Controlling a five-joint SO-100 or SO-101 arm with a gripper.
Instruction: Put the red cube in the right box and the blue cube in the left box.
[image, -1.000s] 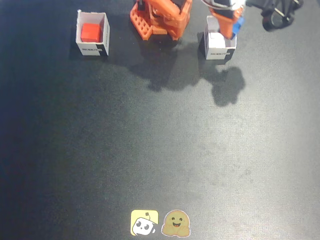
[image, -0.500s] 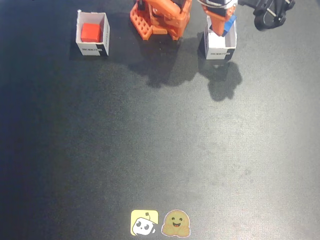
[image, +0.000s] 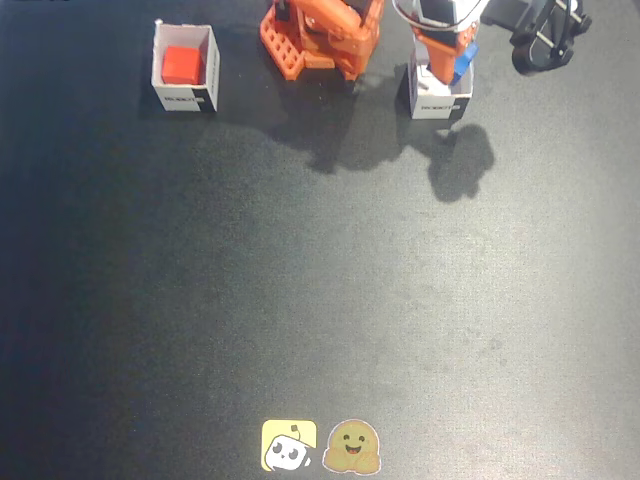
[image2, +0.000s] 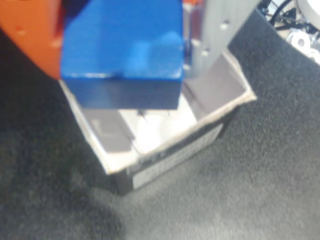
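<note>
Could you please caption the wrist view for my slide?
Gripper holding the blue cube above an open white box.

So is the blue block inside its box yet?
Not yet. The blue block hangs in the gripper above the open, empty box.

Fixed view: looks straight down from high above the dark surface (image: 320, 300), taking in its whole spread; the arm's base sits at the top edge.
Wrist view: rides by the gripper (image2: 125, 55), angled steeply down, very close, partly blurred.
Shared: the white box (image: 440, 98) (image2: 165, 155) at the fixed view's upper right, and the surface around it.
</note>
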